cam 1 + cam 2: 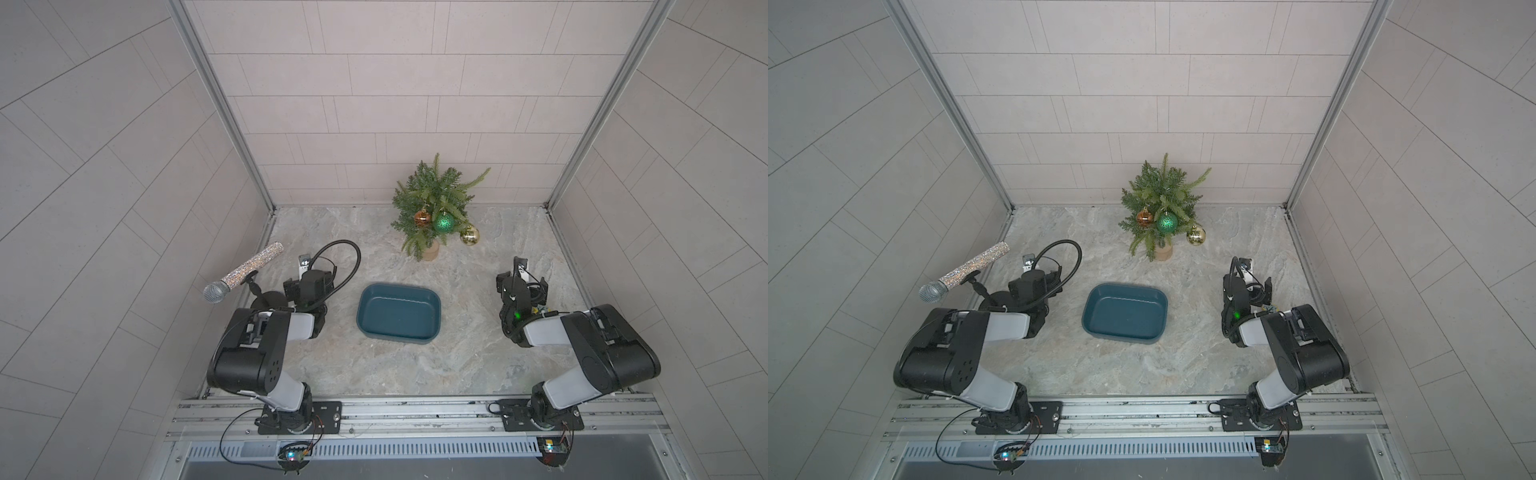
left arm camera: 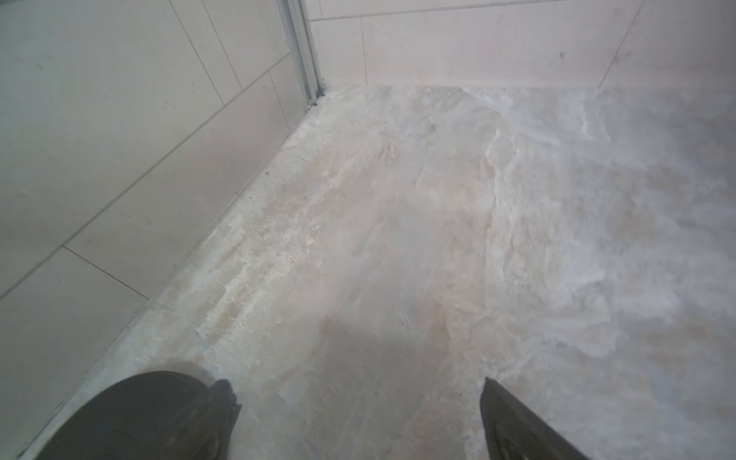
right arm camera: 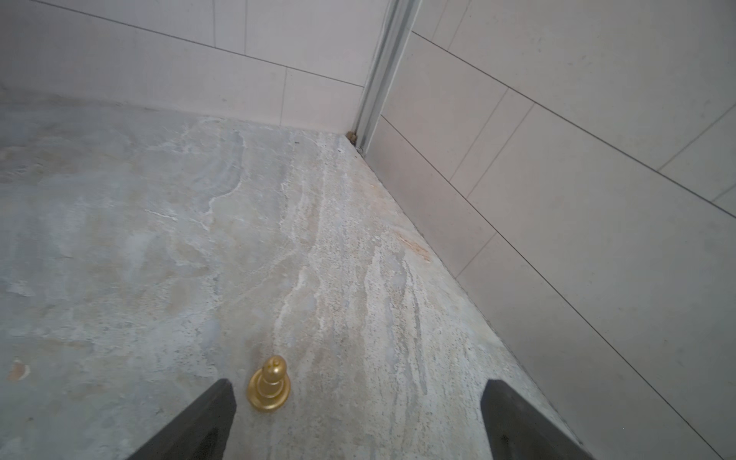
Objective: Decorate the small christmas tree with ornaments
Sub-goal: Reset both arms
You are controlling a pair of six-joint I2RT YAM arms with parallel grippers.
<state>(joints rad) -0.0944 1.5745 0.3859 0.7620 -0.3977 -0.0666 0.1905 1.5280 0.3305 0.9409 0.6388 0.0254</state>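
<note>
The small christmas tree [image 1: 432,199] [image 1: 1160,195] stands upright on its tan base near the back wall. Three ornaments sit on its front branches: a copper one [image 1: 422,218] [image 1: 1144,217], a glittery green one [image 1: 444,222] [image 1: 1167,222] and a pale gold one [image 1: 469,235] [image 1: 1195,235] low on the right side. My left gripper [image 1: 306,270] [image 2: 358,384] is open over bare table, far left of the tree. Right of the tub and in front of the tree, my right gripper [image 1: 521,270] [image 3: 358,384] is open and holds nothing.
A teal tub [image 1: 432,299] [image 1: 1160,299] stands mid-table between the arms. A glittery microphone [image 1: 245,268] on a black stand rises by the left wall. A tiny gold bell-shaped piece [image 3: 269,384] lies on the table between the right fingers. Tiled walls close three sides.
</note>
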